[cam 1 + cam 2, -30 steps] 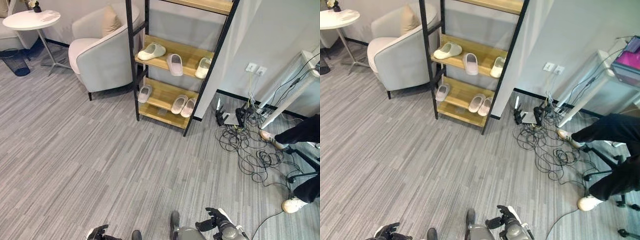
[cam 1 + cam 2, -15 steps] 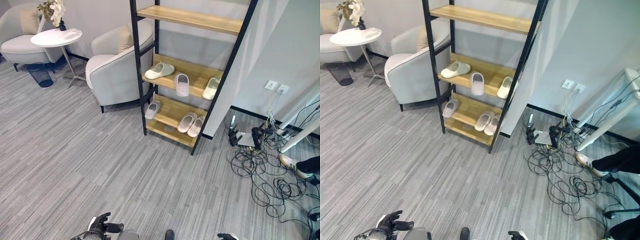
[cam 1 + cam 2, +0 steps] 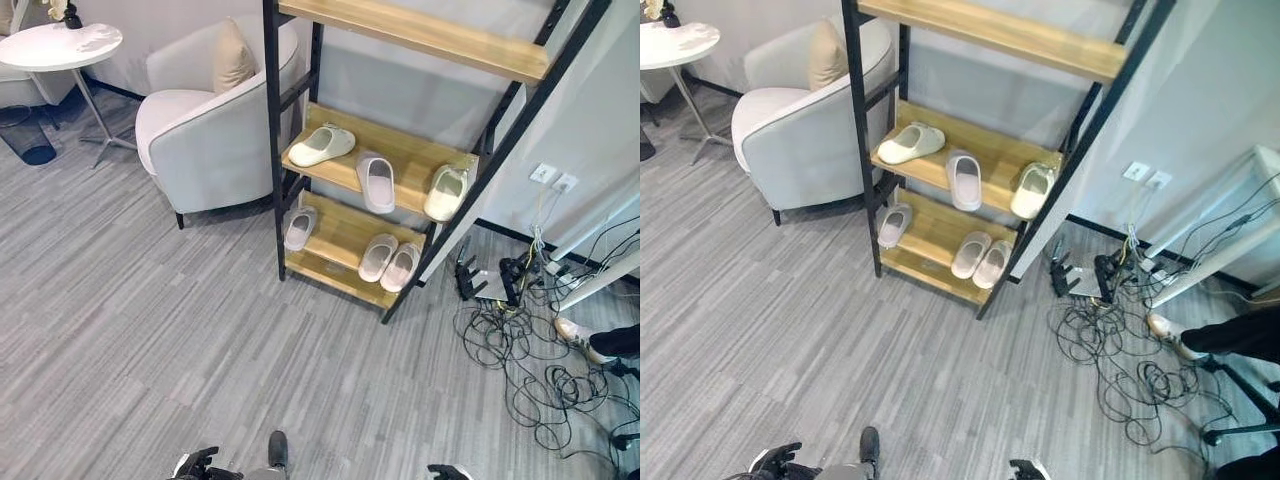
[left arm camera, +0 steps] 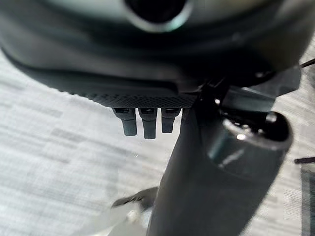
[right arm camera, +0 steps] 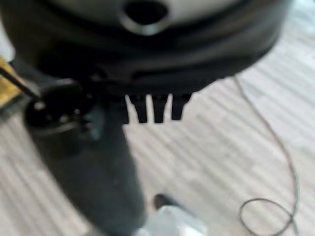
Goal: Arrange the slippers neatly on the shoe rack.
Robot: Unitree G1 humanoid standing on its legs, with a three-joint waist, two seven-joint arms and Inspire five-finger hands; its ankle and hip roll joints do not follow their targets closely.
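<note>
Wooden shoe rack (image 3: 400,160) top cut off, slippers (image 3: 377,183) askew

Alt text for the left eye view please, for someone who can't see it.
A black-framed shoe rack with wooden shelves holds six pale slippers: three scattered at different angles on the middle shelf, and on the bottom shelf a pair side by side with a single one apart. A grey armchair stands to its left, tangled cables lie on the floor to its right.

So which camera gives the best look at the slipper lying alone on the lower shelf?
The left eye view: the lone slipper lies unobstructed at the lower shelf's left end. The right eye view shows it equally whole; the wrist views show floor.
</note>
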